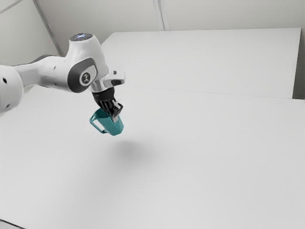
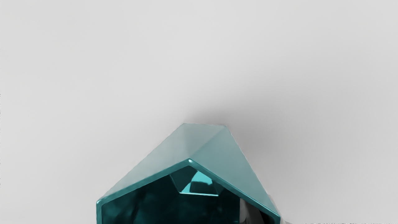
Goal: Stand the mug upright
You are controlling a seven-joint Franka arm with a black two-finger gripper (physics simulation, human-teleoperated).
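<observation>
Orientation of a teal, faceted mug (image 1: 113, 127) grasped in air. The single gripper (image 1: 114, 117) was closed on the mug's wall near the mouth, with one finger (image 2: 252, 215) inside the cup and the other outside it. The mug hung directly beneath the gripper, raised off the white desk (image 1: 214, 157), and its soft shadow (image 1: 126, 151) fell on the surface below, separate from the body. The long axis was oblique, neither upright nor flat: from the rim (image 2: 143, 181), adjacent to the gripper, it sloped downward and toward the exterior view's right, ending in the narrower base (image 1: 117, 133), the part farthest from the gripper. The mouth opened upward, facing back toward the hand, so that the dark interior (image 2: 155, 205) was visible in the wrist view, the walls tapering away from the rim. The handle (image 1: 96, 127) projected from the body on the exterior view's left, below and to that side of the gripper. Count: one mug, one handle, one arm (image 1: 52, 71), one gripper with two fingers, one desk.
</observation>
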